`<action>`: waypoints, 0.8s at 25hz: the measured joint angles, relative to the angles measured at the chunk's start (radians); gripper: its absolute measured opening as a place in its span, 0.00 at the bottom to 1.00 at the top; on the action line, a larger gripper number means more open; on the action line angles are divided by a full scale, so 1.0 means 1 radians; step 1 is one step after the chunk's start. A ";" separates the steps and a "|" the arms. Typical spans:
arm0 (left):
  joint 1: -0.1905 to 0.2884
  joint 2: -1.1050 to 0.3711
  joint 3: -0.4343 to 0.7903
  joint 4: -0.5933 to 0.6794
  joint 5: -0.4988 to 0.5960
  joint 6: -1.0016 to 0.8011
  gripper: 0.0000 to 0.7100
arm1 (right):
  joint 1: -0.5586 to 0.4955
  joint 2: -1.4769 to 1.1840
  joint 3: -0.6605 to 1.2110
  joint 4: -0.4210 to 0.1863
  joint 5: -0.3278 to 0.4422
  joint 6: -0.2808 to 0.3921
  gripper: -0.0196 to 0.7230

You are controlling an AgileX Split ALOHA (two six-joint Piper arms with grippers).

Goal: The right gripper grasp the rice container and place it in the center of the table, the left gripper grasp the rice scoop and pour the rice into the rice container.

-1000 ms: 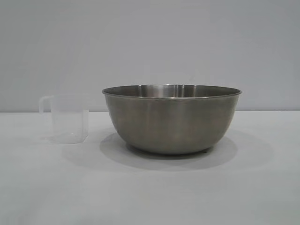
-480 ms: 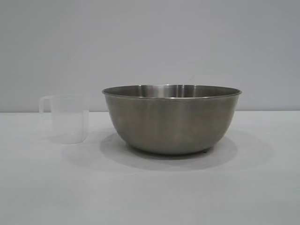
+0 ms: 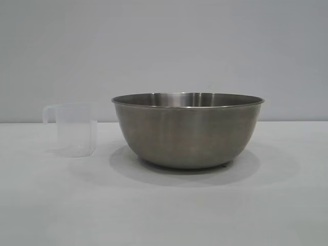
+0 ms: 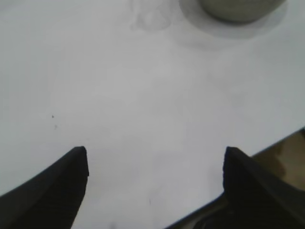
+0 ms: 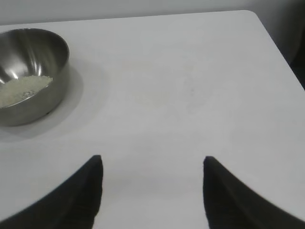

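The rice container (image 3: pixel 187 130), a large steel bowl, stands on the white table (image 3: pixel 164 210) near its middle. White rice (image 5: pixel 21 88) lies inside it in the right wrist view, where the bowl (image 5: pixel 47 67) sits far from the jaws. The rice scoop (image 3: pixel 76 129), a translucent cup with a loop handle, stands upright just left of the bowl; no rice shows in it. It shows faintly in the left wrist view (image 4: pixel 152 16). My left gripper (image 4: pixel 155 160) is open and empty over bare table near its edge. My right gripper (image 5: pixel 152 164) is open and empty, away from the bowl.
A pale grey wall (image 3: pixel 164 46) stands behind the table. The table's edge (image 4: pixel 279 140) runs close to the left gripper. The table's rounded far corner (image 5: pixel 252 16) shows in the right wrist view. Neither arm shows in the exterior view.
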 joint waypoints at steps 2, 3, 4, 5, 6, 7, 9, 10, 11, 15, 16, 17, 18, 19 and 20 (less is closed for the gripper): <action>0.000 0.000 0.002 0.000 -0.007 -0.002 0.72 | 0.000 0.000 0.000 0.000 0.000 0.000 0.55; 0.000 0.000 0.004 0.000 -0.008 -0.002 0.72 | 0.000 0.000 0.000 0.000 0.000 0.000 0.55; 0.000 0.000 0.005 0.000 -0.010 -0.002 0.72 | 0.000 0.000 0.000 0.000 0.000 0.000 0.55; 0.000 0.000 0.006 0.000 -0.011 -0.002 0.72 | 0.000 0.000 0.000 0.000 0.000 0.000 0.55; 0.000 0.000 0.006 0.000 -0.013 -0.002 0.72 | 0.000 0.000 0.000 0.000 0.000 0.000 0.55; 0.000 0.000 0.006 0.000 -0.013 -0.002 0.72 | 0.000 0.000 0.000 0.000 0.000 0.000 0.55; 0.000 0.000 0.006 0.000 -0.015 -0.002 0.72 | 0.000 0.000 0.000 0.000 0.000 0.000 0.55; 0.000 0.000 0.006 0.000 -0.015 -0.002 0.72 | 0.000 0.000 0.000 0.000 0.000 0.000 0.55; 0.000 0.000 0.006 0.000 -0.015 -0.002 0.72 | 0.000 0.000 0.000 0.000 0.000 0.000 0.55; 0.000 0.000 0.006 0.000 -0.015 -0.002 0.72 | 0.000 0.000 0.000 0.000 0.000 0.000 0.55; 0.000 0.000 0.006 0.000 -0.015 -0.002 0.72 | 0.000 0.000 0.000 0.000 0.000 0.000 0.55; 0.000 0.000 0.006 0.000 -0.016 -0.002 0.72 | 0.000 0.000 0.000 0.000 0.000 0.000 0.55; 0.007 0.000 0.006 0.000 -0.016 -0.002 0.72 | 0.000 0.000 0.000 0.000 0.000 0.000 0.55; 0.026 0.000 0.006 0.000 -0.016 -0.002 0.72 | 0.000 0.000 0.000 0.000 0.000 0.000 0.55; 0.053 0.000 0.006 0.000 -0.016 -0.002 0.72 | 0.000 0.000 0.000 0.000 0.000 0.000 0.55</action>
